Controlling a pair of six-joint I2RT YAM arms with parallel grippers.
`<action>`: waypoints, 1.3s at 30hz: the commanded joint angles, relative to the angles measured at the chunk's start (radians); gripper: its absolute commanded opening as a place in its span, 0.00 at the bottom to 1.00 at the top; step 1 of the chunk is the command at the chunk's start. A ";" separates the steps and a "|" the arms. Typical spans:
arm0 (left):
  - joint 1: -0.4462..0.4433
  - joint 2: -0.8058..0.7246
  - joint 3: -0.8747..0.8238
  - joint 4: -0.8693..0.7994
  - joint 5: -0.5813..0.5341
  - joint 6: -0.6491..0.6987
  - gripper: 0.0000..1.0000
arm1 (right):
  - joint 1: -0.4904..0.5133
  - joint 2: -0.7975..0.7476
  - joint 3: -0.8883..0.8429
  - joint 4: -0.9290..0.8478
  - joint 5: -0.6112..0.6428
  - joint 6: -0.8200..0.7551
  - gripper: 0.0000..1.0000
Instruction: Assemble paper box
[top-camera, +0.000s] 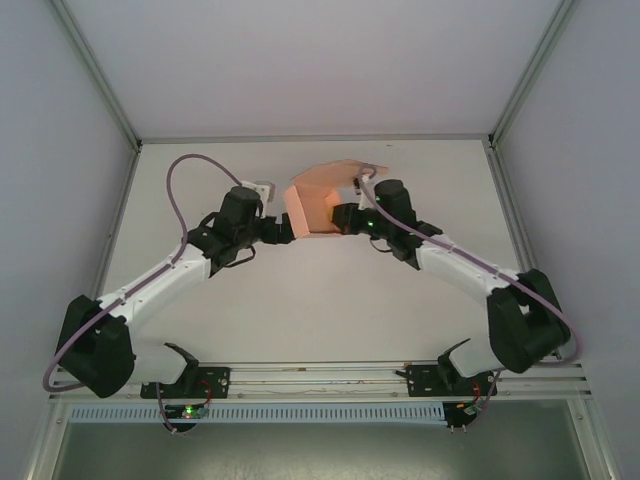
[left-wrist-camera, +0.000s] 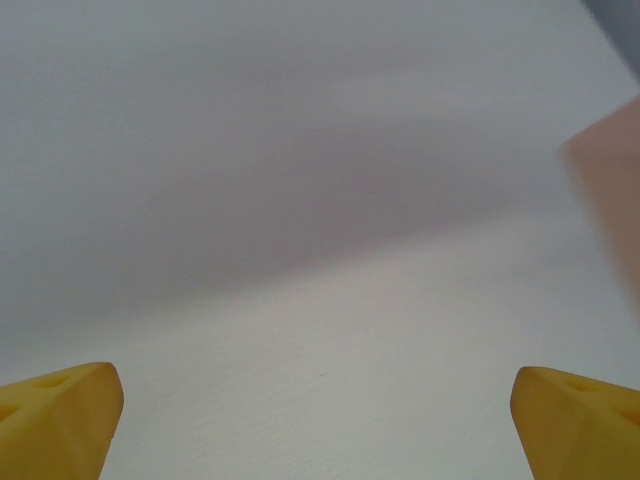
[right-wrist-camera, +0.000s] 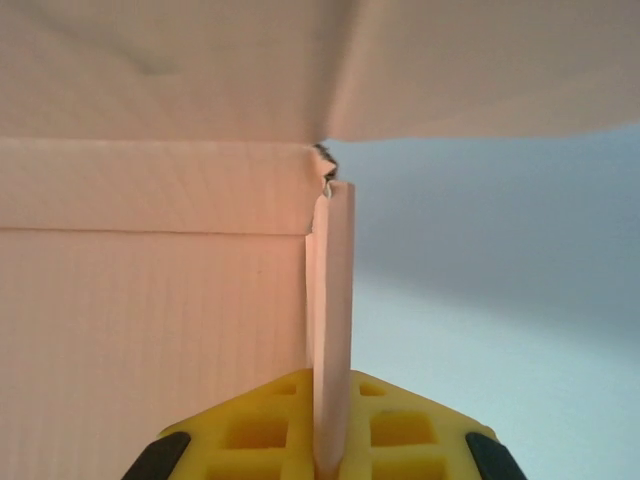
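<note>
Right jaws: I pinch a thin upright flap of the paper box (top-camera: 312, 208), closed hard on it.
Left jaws: mine stand wide apart, empty, just beside the box.
</note>
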 joint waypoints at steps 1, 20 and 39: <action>0.038 -0.001 -0.035 -0.213 -0.266 -0.024 1.00 | -0.014 -0.046 0.002 -0.193 0.270 -0.105 0.00; 0.085 -0.036 -0.058 -0.167 -0.180 -0.072 1.00 | 0.179 0.397 0.150 -0.390 0.660 -0.129 0.02; 0.084 -0.082 -0.084 -0.111 -0.091 -0.032 1.00 | 0.198 0.131 0.033 -0.335 0.699 -0.065 0.56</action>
